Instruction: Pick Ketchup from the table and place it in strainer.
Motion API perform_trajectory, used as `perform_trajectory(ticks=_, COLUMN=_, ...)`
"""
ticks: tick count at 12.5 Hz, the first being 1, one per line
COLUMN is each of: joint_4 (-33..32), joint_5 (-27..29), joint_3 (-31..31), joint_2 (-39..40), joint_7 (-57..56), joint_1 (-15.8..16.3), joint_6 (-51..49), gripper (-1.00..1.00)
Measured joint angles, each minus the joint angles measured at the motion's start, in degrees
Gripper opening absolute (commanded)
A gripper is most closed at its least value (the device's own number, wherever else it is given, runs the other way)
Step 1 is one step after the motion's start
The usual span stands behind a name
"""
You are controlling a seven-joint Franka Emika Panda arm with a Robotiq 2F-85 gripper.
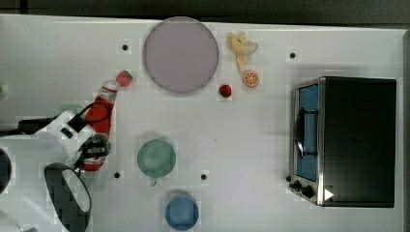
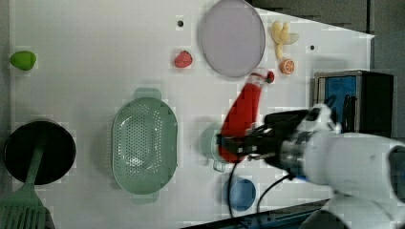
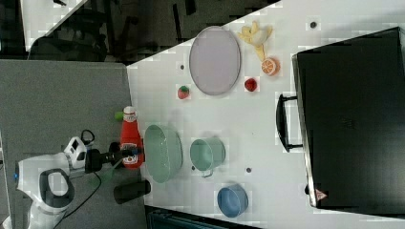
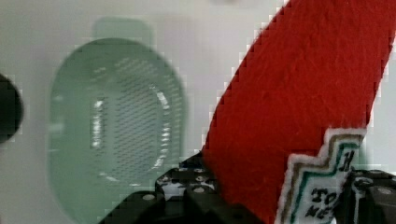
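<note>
Aloft, my end effector [image 2: 239, 143] grips the long red felt ketchup bottle [image 2: 242, 112]; the pale mint-green perforated oval strainer [image 2: 144, 145], round green cup [image 3: 207, 153] and black bowl [image 2: 39, 151] sit on the white counter [image 2: 95, 71].

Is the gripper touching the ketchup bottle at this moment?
Touching. In the wrist view the gripper has its black fingers pressed against both sides of the ketchup bottle, near its label.

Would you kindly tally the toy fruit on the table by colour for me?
Red: 2, the strawberry and the small round fruit
Orange: 1, the orange half
Yellow: 1, the banana
Green: 1, the green fruit
Total: 5
</note>
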Motion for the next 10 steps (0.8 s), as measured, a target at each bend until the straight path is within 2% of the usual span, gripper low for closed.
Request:
perform_trajectory(ticks=4, joint_4=-0.11, joint_5=-0.57, joint_3=6.07, joint_2=13.31, joint_7=12.32, joint_1=1.44, joint_6=11.44, gripper=0.26)
perform_trajectory(ticks=9, joint_4=-0.78, joint_5=-3.93, joint_3=6.04, joint_2=24.73, joint_7=17.78, joint_1=3.09, joint_6=21.79, gripper=0.26)
perform_trajectory(ticks=10, joint_4=-0.78, joint_5=-4.05, joint_3=5.54, joint_2=26.53, joint_7=18.32, joint_1=3.48, joint_6=22.63, gripper=0.32)
